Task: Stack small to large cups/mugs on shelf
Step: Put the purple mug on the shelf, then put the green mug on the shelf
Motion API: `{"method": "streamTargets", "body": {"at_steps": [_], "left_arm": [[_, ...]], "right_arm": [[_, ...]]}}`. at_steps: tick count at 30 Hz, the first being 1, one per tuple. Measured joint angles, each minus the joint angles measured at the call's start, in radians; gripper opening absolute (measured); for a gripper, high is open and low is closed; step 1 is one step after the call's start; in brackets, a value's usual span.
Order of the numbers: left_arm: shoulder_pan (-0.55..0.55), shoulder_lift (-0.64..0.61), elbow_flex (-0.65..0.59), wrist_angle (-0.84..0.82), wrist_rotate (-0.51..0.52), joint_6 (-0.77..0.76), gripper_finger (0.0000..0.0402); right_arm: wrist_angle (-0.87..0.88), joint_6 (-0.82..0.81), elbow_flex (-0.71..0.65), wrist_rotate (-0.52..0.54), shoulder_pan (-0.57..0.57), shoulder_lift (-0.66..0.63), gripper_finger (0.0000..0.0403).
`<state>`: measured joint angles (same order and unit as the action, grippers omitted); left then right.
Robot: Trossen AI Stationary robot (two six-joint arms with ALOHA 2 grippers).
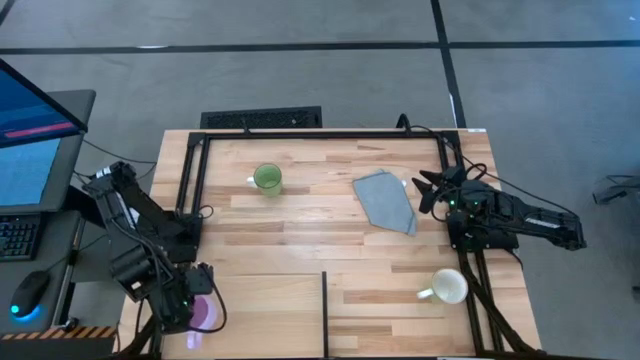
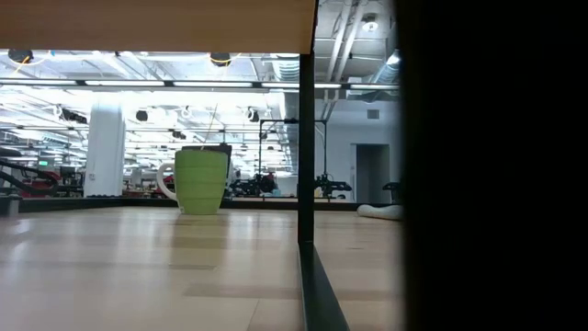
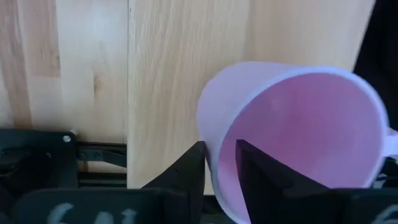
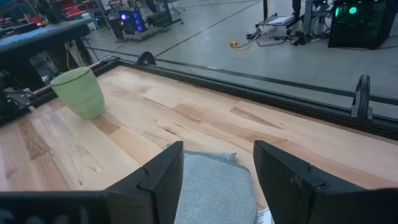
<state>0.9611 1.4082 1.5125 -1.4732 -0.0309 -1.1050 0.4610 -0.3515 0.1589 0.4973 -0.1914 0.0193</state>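
Observation:
My left gripper point(image 1: 197, 306) is at the table's near left corner, part open around the rim of the light purple mug point(image 1: 208, 314), which also shows in the left wrist view point(image 3: 298, 137). The green mug point(image 1: 267, 179) stands upright on its base at the far middle-left. The cream-white mug point(image 1: 449, 287) stands upright at the near right. My right gripper point(image 1: 424, 191) is open and empty at the right, its fingers over the right edge of the grey cloth point(image 4: 214, 186). The pale shelf board point(image 1: 380, 320) runs along the near side. My left gripper straddles the purple mug's rim wall point(image 3: 219, 163) without gripping it, on the side nearest the gripper. One finger point(image 3: 255, 171) is inside the mug and one point(image 3: 183, 177) outside. The fingers come from above, and the mug's mouth faces up toward them. Whether its base rests on the wood I cannot tell.
The grey folded cloth point(image 1: 386, 200) lies flat at the right of centre. A black frame point(image 1: 320, 133) borders the far and side edges. A dark upright post point(image 2: 306, 138) stands at the near middle, and something dark blocks the low view's right part.

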Motion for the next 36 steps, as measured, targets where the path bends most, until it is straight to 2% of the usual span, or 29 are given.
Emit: {"method": "streamTargets", "body": {"at_steps": [14, 20, 27, 36], "left_arm": [[0.0, -0.001, 0.104, -0.098, -0.001, -0.041, 0.008], [0.0, -0.001, 0.197, -0.098, 0.017, -0.012, 0.008], [-0.001, -0.006, 0.29, -0.097, 0.327, 0.174, 0.008], [-0.066, -0.062, 0.29, -0.098, 0.779, 0.427, 0.008]], "right_arm": [[0.012, 0.0, 0.0, 0.0, 0.0, 0.0, 0.0216], [0.019, 0.0, 0.0, 0.0, 0.0, 0.0, 0.0216], [0.019, 0.001, 0.0, 0.0, 0.0, 0.0, 0.0216], [0.019, 0.002, 0.0, 0.001, -0.001, 0.0, 0.0216]]}}
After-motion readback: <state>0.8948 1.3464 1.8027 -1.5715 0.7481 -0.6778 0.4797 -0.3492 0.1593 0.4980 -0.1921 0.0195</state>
